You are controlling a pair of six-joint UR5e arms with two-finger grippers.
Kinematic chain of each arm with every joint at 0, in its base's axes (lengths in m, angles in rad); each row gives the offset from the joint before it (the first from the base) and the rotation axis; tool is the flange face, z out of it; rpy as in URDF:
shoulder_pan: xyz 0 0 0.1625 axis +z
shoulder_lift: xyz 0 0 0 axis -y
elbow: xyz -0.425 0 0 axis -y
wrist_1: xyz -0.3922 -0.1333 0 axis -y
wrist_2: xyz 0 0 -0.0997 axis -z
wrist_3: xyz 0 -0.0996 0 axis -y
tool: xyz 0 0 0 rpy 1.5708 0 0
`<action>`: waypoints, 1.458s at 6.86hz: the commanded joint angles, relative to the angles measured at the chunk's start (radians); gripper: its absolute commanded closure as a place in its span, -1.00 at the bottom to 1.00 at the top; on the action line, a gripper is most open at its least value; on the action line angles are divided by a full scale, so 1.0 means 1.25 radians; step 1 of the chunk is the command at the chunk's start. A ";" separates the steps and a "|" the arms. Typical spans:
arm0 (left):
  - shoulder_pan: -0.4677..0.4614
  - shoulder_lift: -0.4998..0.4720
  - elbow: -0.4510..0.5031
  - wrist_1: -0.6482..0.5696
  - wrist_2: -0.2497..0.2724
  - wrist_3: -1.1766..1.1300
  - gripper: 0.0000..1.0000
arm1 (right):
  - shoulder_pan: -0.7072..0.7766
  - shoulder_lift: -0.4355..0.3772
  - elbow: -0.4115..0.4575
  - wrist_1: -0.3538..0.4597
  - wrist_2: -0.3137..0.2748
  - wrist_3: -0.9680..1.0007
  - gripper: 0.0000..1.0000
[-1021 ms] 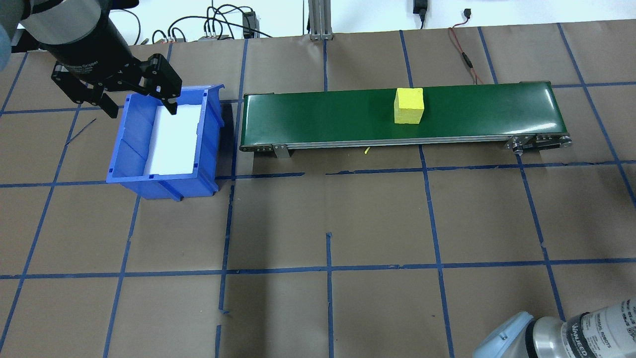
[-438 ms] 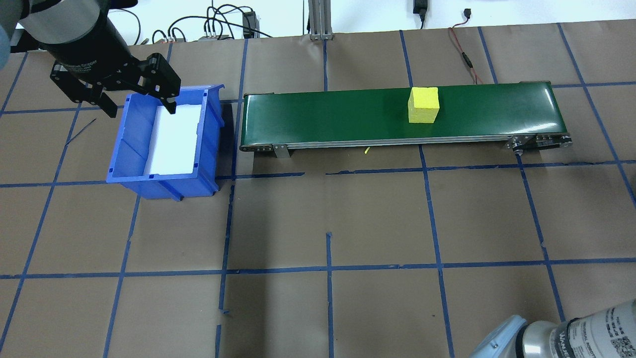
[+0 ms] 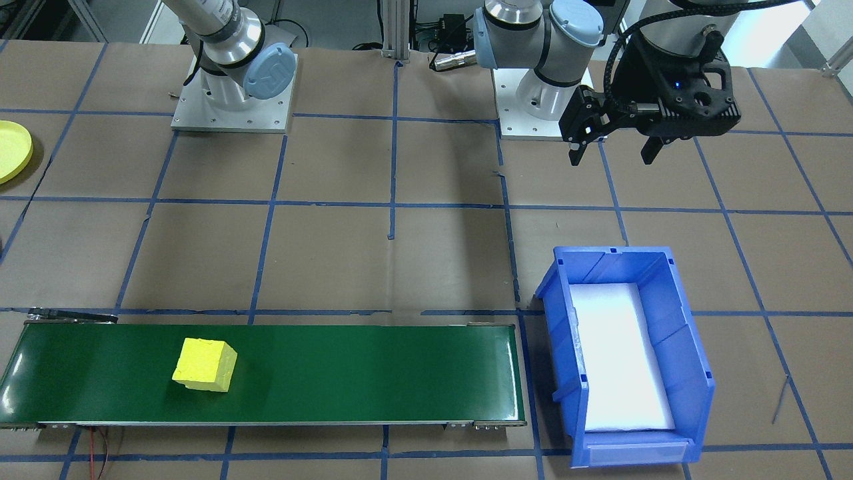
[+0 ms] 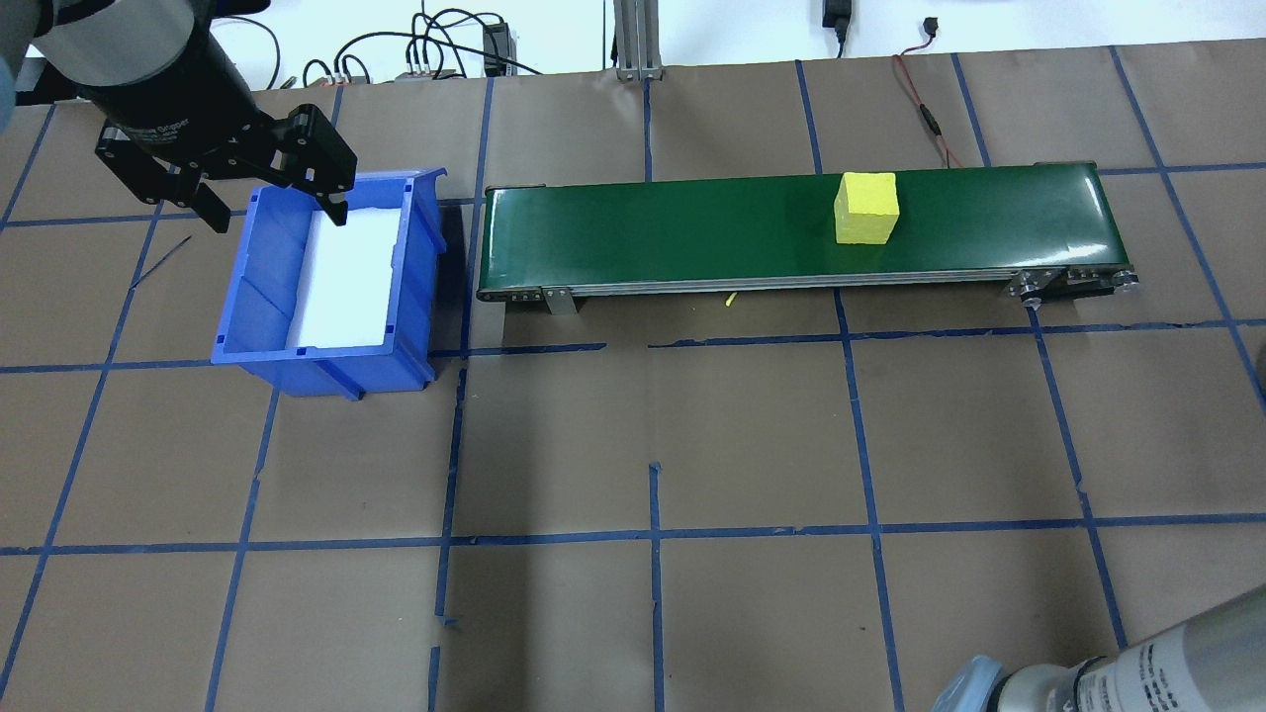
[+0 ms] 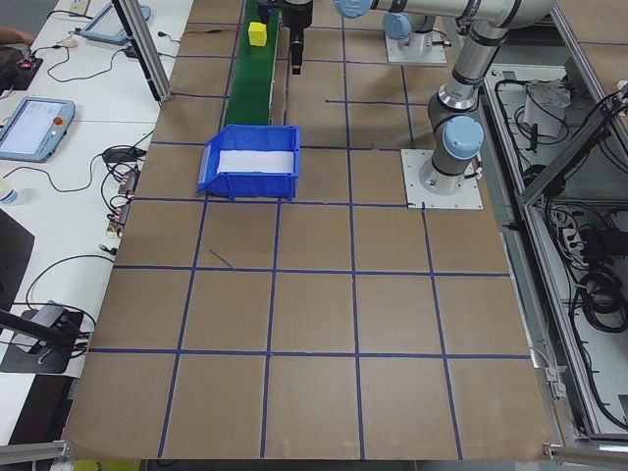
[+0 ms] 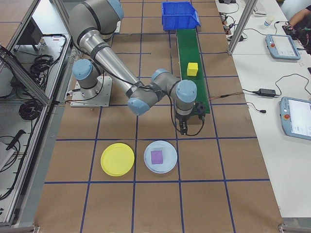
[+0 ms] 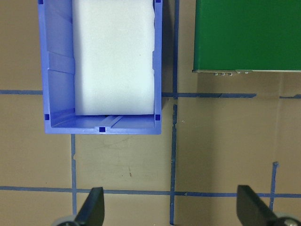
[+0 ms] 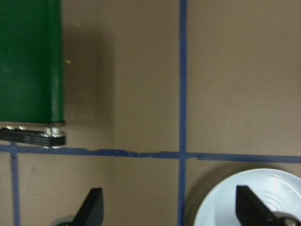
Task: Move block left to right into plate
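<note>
A yellow block (image 4: 866, 208) rides on the green conveyor belt (image 4: 673, 227), towards its right end; the front-facing view also shows the block (image 3: 204, 364). The yellow plate (image 6: 117, 159) lies on the table beyond the belt's end, empty, and its rim (image 3: 12, 150) shows at that view's left edge. My left gripper (image 4: 277, 213) hangs open and empty near the blue bin's back left corner. My right gripper (image 8: 170, 212) is open and empty, low over the table just past the belt's right end (image 8: 30, 61), and shows small in the right side view (image 6: 183, 127).
The blue bin (image 4: 326, 374) with a white liner stands left of the belt. A pale blue plate (image 6: 160, 156) holding a small purple block lies beside the yellow plate, and its rim (image 8: 249, 197) is under my right gripper. Cables run along the table's far edge.
The yellow block has travelled right along the belt. My right arm's elbow has shifted at the overhead view's bottom right corner. The left gripper has barely moved.
</note>
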 commanded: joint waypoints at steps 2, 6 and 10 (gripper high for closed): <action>0.002 0.000 0.000 0.000 0.000 0.000 -1.00 | 0.227 -0.013 -0.019 -0.001 0.000 0.262 -1.00; 0.003 0.000 0.000 0.000 0.000 0.006 -1.00 | 0.367 0.004 -0.008 -0.004 0.014 0.446 -1.00; 0.002 0.001 -0.001 0.000 0.000 0.009 -1.00 | 0.366 0.051 -0.007 -0.012 0.073 0.439 -0.99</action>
